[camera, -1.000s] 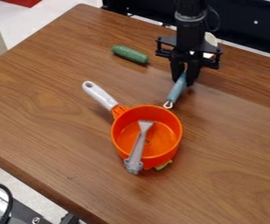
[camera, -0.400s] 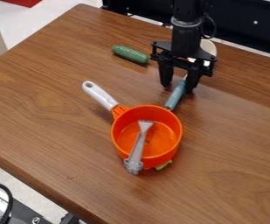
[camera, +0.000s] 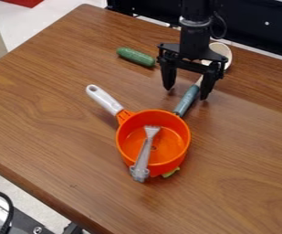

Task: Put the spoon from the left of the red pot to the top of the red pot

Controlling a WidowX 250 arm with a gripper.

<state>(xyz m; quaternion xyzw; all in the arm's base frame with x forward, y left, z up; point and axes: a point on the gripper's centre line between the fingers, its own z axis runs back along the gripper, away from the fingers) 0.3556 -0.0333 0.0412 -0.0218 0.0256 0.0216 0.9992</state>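
Camera view: spoon (camera: 223, 50) on the table (camera: 57, 109), handle (camera: 187, 99) running to the orange pot (camera: 181, 132), though contact there is hard to judge; claw (camera: 187, 93) open and empty, its fingers (camera: 169, 77) spread above the handle; spoon probably light, stiff, hardly fragile, its rounded handle perhaps slippery; best pinched squarely across mid-handle.

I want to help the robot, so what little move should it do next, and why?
I think the gripper should gently lift straight up. Its jaws stand open, one on each side of the blue-handled spoon, and the spoon seems to lie by the top side of the orange-red pot.
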